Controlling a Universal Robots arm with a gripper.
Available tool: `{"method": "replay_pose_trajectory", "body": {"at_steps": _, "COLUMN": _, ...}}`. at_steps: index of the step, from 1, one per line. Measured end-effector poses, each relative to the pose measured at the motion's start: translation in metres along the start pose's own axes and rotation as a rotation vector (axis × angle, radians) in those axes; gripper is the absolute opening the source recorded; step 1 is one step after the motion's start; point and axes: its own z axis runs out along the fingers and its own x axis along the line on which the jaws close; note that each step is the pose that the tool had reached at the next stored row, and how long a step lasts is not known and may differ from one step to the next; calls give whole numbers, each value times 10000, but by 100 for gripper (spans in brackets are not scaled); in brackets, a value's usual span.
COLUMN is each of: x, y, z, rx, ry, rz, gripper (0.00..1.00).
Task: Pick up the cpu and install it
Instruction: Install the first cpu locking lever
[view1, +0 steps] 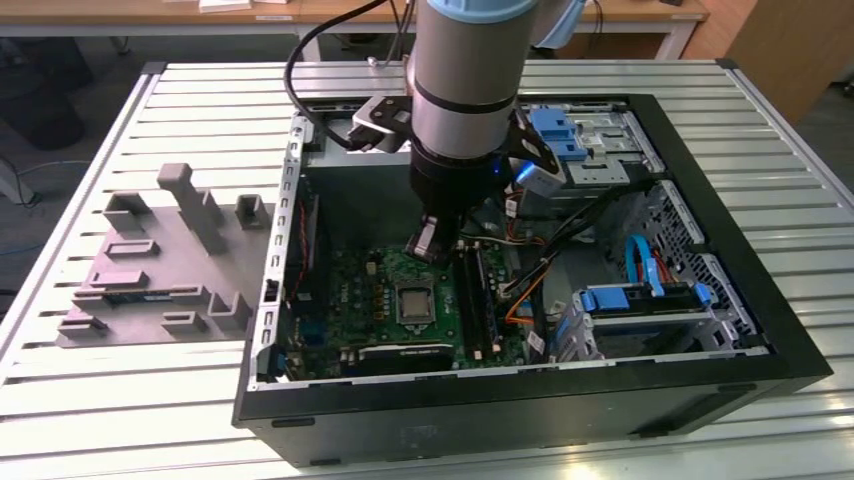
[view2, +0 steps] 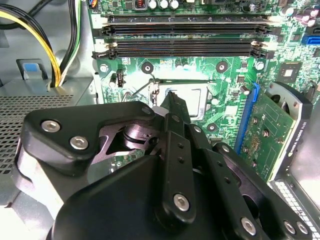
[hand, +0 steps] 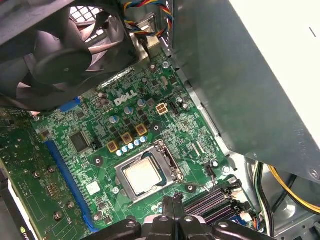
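The cpu (hand: 143, 176) lay seated in the socket (hand: 148, 173) of the motherboard (hand: 100, 150) inside the open PC case (view1: 747, 330), so placement appeared done; whether the retention frame was latched could not be told. The gripper (view1: 424, 240) hung just above, at the socket's 12 o'clock in the exterior view, jaws closed and empty. The case rested on a slatted metal worktop (view1: 147, 400), a grey parts fixture (view1: 167, 270) at its 9 o'clock, wooden desks behind.

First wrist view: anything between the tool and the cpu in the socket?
Only bare green motherboard and the socket's metal frame separate the black tool from the silvery square cpu, in the first wrist view.
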Motion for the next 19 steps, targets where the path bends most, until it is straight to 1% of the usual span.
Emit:
{"method": "replay_pose_trajectory", "body": {"at_steps": 9, "x": -2, "y": -5, "z": 0, "rx": 0, "ry": -1, "rz": -1, "gripper": 11}}
{"method": "replay_pose_trajectory", "body": {"at_steps": 13, "x": -45, "y": -77, "z": 6, "rx": 0, "ry": 0, "rz": 0, "gripper": 11}}
{"method": "replay_pose_trajectory", "body": {"at_steps": 15, "x": -51, "y": -89, "z": 3, "rx": 1, "ry": 2, "rz": 0, "gripper": 11}}
{"method": "replay_pose_trajectory", "body": {"at_steps": 16, "x": -51, "y": -89, "z": -7, "rx": 0, "ry": 4, "rz": 1, "gripper": 11}}
{"method": "replay_pose_trajectory", "body": {"at_steps": 19, "x": -51, "y": -87, "z": -67, "rx": 0, "ry": 2, "rz": 1, "gripper": 11}}
